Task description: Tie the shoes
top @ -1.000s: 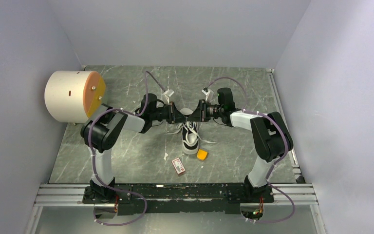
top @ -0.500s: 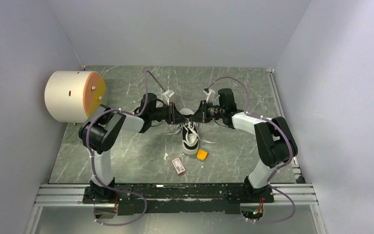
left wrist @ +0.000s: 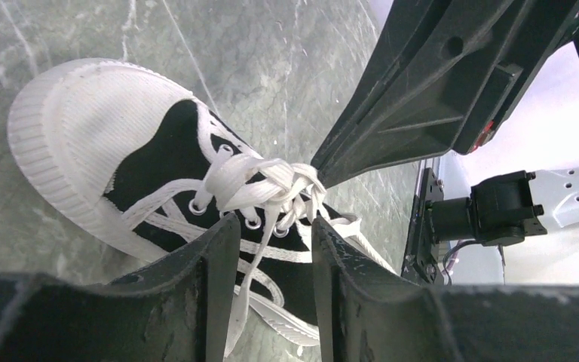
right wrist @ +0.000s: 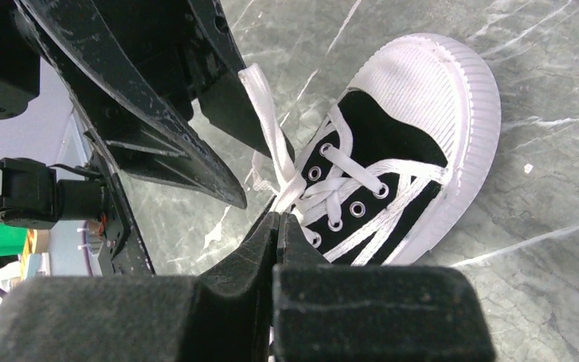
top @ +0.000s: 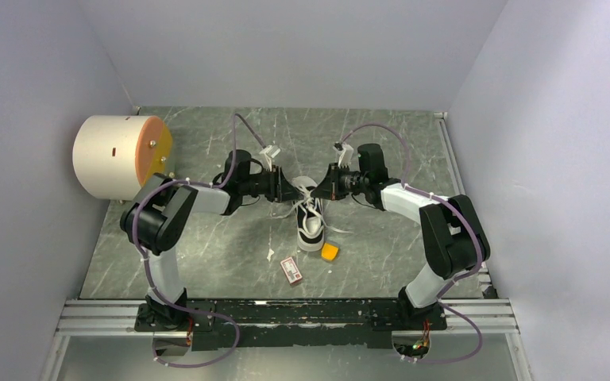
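Since the earlier frame the left gripper (top: 289, 190) has drawn back a little toward the left edge of the table (top: 206, 238) and its jaws have parted, while the right gripper (top: 323, 188) has gone from partly parted to fully together

Sneaker (top: 310, 226): single black-and-white low-top, lying near the middle of the table, white toe toward the far edge, sole down

Laces (left wrist: 268, 185): white, bunched in a loose knot over the eyelets; further strands trail onto the table on both sides of the shoe

Left gripper: both fingers (left wrist: 211, 286) stand apart just above the lacing; one lace strand runs down through the gap, not pinched

Right gripper: fingertips pressed together at the knot, clamped on a lace strand that rises from the bunch

Both grippers meet over the far end of the sneaker, tips near each other but apart

Orange block (top: 330, 252): just beside the heel, on its right

Red-and-white card (top: 291, 269): nearer the near edge, left of the heel

Large cream cylinder (top: 119, 157): at the left edge
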Available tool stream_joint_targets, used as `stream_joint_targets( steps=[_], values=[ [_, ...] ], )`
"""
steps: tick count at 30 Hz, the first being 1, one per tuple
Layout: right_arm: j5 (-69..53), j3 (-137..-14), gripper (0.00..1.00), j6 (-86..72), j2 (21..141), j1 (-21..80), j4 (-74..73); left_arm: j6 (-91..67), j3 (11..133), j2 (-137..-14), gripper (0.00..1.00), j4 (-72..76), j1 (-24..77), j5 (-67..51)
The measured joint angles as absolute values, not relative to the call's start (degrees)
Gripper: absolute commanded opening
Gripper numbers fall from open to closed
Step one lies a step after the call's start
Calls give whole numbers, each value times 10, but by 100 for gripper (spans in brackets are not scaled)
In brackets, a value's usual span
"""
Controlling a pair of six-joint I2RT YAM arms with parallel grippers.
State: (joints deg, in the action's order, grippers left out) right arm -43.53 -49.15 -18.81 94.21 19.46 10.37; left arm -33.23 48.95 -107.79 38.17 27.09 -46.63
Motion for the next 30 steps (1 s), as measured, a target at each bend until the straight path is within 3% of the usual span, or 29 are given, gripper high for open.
stream_joint_targets(
  steps=[10, 14, 18, 20, 30],
  values=[
    [-438, -491, 0, -185, 942, 195, 98, -364, 522, -1092, 54, 395, 254, -450],
    [-441, -491, 0, -186, 943, 195, 98, -384, 548, -1118, 45, 410, 254, -450],
    [-441, -491, 0, -186, 943, 195, 96, -382, 559, -1134, 15, 400, 254, -447],
    [-441, -492, 0, -186, 943, 195, 89, -378, 560, -1135, 5, 390, 254, -445],
    [-351, -532, 0, -178, 913, 211, -62, -333, 524, -1064, 5, 327, 254, -432]
  ],
)
